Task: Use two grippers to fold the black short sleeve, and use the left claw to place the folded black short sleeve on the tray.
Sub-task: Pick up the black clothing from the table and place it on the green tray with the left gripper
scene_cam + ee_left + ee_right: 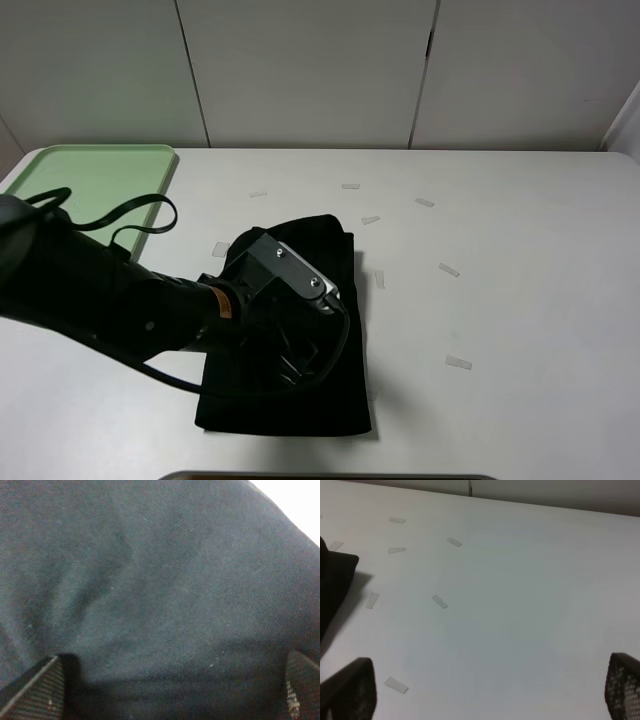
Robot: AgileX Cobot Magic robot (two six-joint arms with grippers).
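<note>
The white desk [520, 300] carries a folded black short sleeve [340, 390] near its middle, a pale green tray [100, 175] at its far left corner, and small white tape strips [449, 270] scattered around.

A bulky black left arm [110, 295] is seen, ringed by an orange band [224, 302] and capped by a silver-grey plate [290, 268] with screws. A black cable [120, 212] is looped behind. Ribbed black fingertips [35, 690] are shown on both grippers.

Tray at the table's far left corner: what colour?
Pale mint green, plain, no pattern. The tray shows best in the exterior high view.
</note>
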